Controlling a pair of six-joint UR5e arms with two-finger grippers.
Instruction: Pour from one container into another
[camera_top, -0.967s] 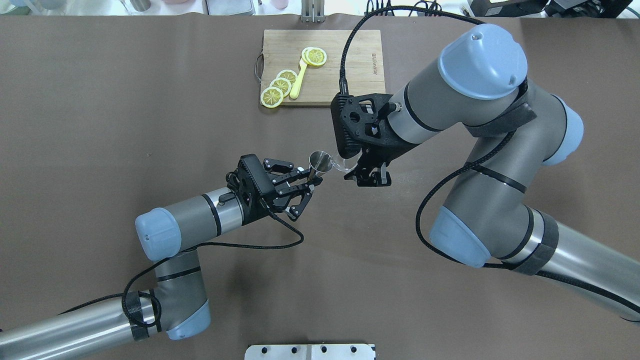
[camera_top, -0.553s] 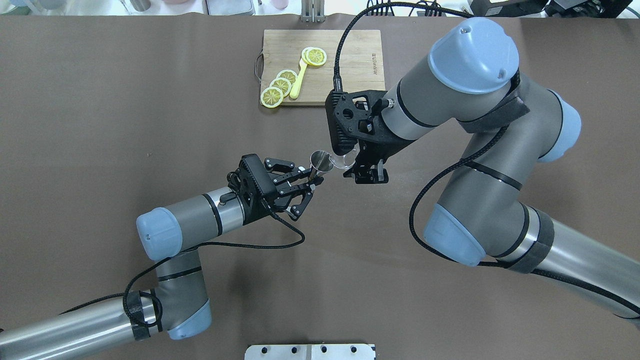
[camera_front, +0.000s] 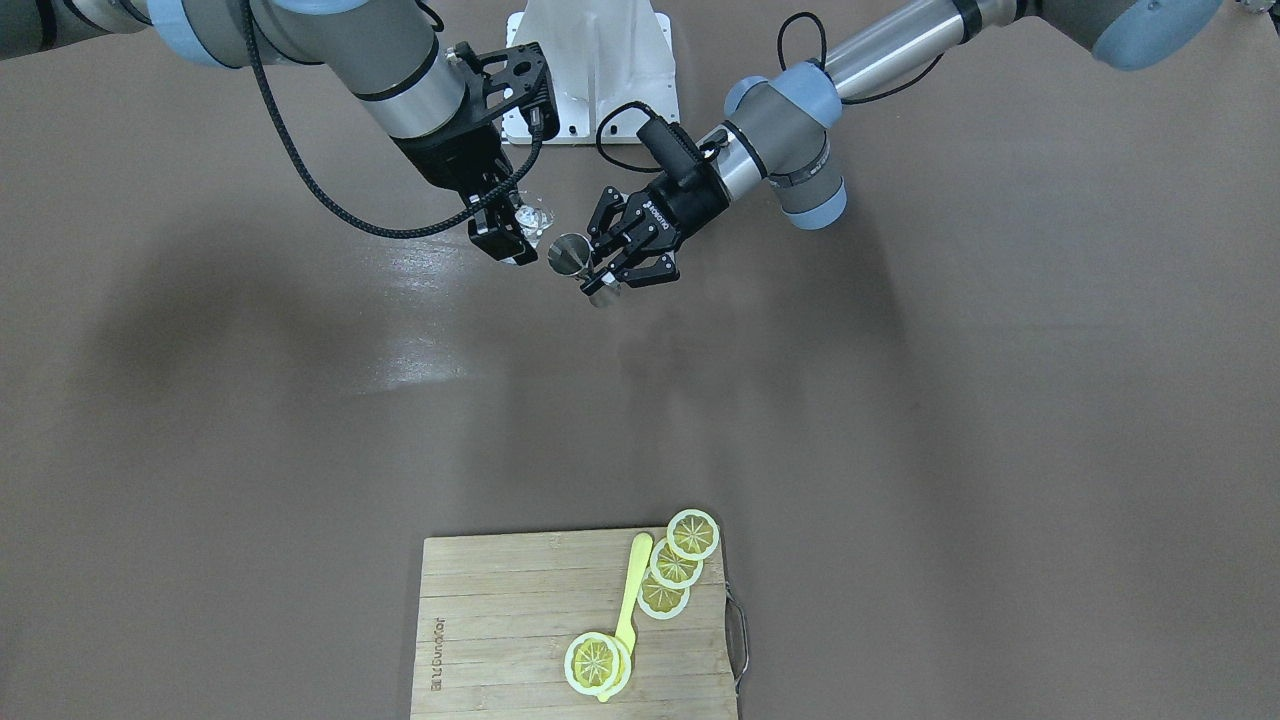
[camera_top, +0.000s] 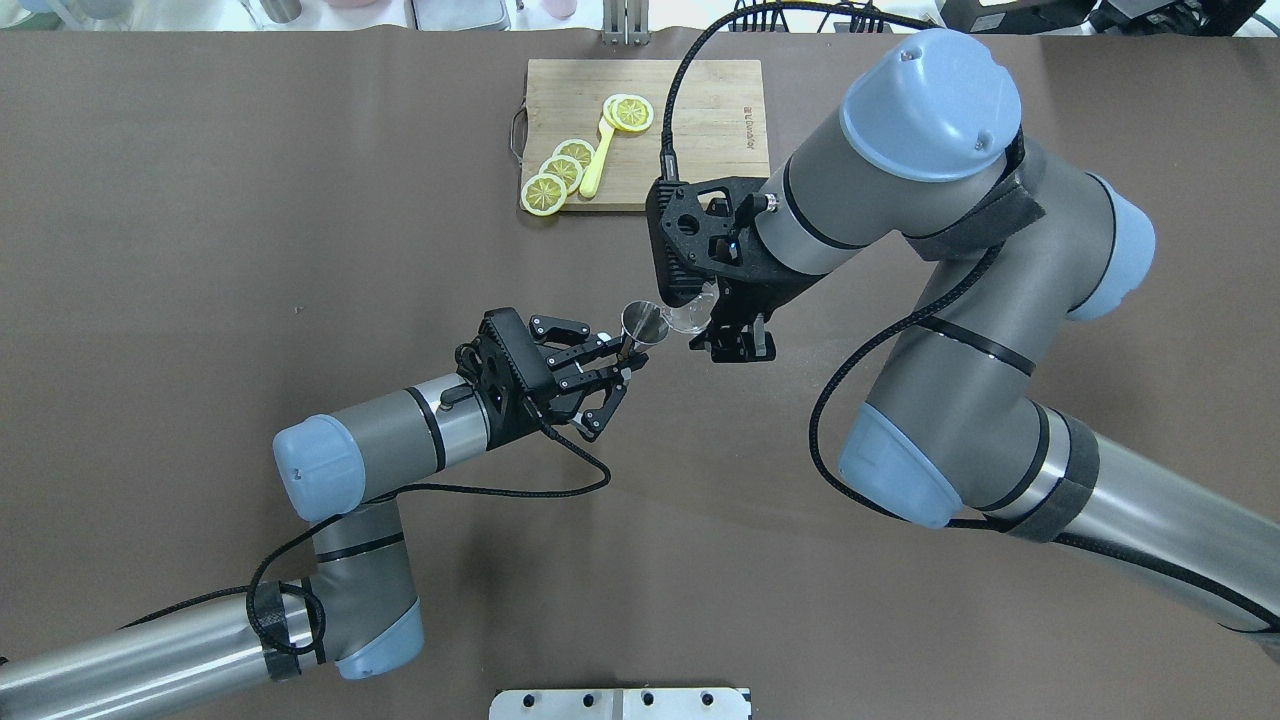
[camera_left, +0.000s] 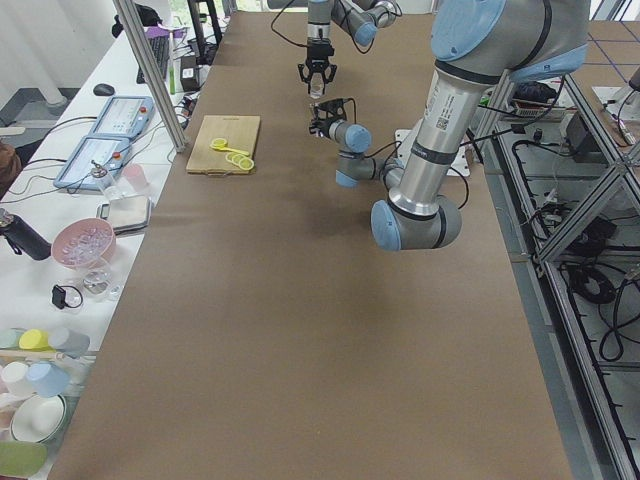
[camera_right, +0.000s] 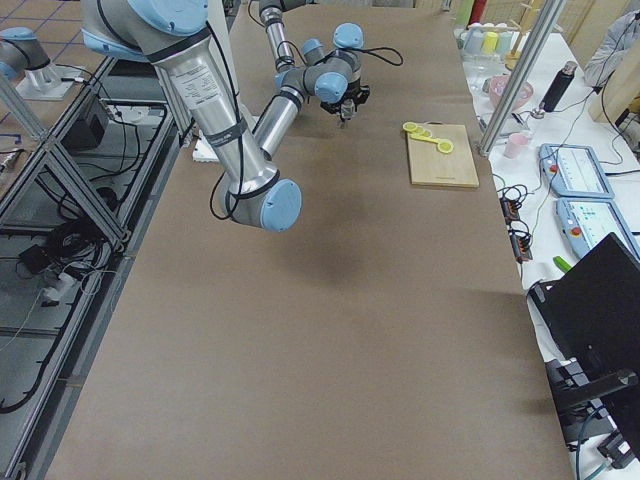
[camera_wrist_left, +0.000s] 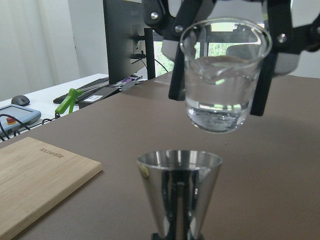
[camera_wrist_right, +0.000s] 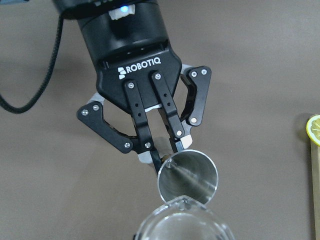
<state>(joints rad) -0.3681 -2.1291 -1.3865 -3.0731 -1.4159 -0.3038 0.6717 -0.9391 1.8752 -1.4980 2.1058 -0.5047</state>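
Observation:
My left gripper (camera_top: 625, 362) is shut on the narrow waist of the grey metal jigger (camera_top: 643, 323), holding it upright above the table. Its open top cone (camera_wrist_right: 188, 179) faces up. My right gripper (camera_top: 715, 335) is shut on the small clear glass (camera_top: 688, 318), right beside the jigger. In the left wrist view the glass (camera_wrist_left: 223, 75) holds clear liquid and hangs just above and behind the jigger's rim (camera_wrist_left: 179, 160), slightly tilted. In the front-facing view the glass (camera_front: 532, 218) sits left of the jigger (camera_front: 570, 254).
A wooden cutting board (camera_top: 700, 150) at the far middle carries lemon slices (camera_top: 545, 193) and a yellow spoon (camera_top: 597, 165). A white mounting plate (camera_top: 620, 703) sits at the near edge. Cups and bowls (camera_left: 80, 240) stand on a side table beyond the far edge.
The right arm has shifted left and slightly away, bringing the glass closer to the jigger's rim. The left arm and jigger have stayed put.

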